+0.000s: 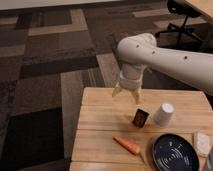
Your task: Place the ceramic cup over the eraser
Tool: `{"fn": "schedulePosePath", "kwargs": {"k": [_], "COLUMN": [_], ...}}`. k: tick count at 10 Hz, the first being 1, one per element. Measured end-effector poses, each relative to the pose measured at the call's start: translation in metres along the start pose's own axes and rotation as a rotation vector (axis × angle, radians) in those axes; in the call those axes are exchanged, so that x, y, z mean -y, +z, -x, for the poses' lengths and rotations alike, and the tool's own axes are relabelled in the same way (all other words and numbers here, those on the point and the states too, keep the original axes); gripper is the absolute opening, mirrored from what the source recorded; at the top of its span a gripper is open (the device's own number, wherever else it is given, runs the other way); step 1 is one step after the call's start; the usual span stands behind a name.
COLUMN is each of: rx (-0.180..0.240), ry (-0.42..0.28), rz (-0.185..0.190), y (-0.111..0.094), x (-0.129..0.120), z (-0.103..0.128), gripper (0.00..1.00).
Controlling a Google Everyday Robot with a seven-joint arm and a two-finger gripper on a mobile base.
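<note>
The white ceramic cup [163, 114] stands on the wooden table [100, 125], mouth down as far as I can tell, its narrower end up. The dark eraser [140, 117] with an orange-tan patch stands just left of it, almost touching. My gripper [127, 96] hangs from the white arm over the table's back edge, up and left of the eraser. Its two pale fingers [117, 91] point down, spread apart and holding nothing.
An orange carrot [127, 145] lies near the front of the table. A dark blue plate [175, 152] sits at the front right, with a pale whitish block [202, 144] beside it. Patterned carpet surrounds the table. An office chair [182, 10] stands at the far right.
</note>
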Motion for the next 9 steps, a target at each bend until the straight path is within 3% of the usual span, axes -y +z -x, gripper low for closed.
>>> {"fn": "schedulePosePath", "kwargs": {"k": [1, 2, 4, 5, 9], "rx": [0.017, 0.055, 0.077, 0.081, 0.082], "ry": [0.037, 0.114, 0.196, 0.221, 0.216], "rz": [-0.013, -0.04, -0.079, -0.08, -0.074], "y": [-0.004, -0.015, -0.019, -0.017, -0.016], "x": [0.018, 0.05, 0.082, 0.096, 0.091], "z": [0.013, 0.031, 0.033, 0.033, 0.033], "gripper": [0.65, 0.65, 0.65, 0.65, 0.65]}}
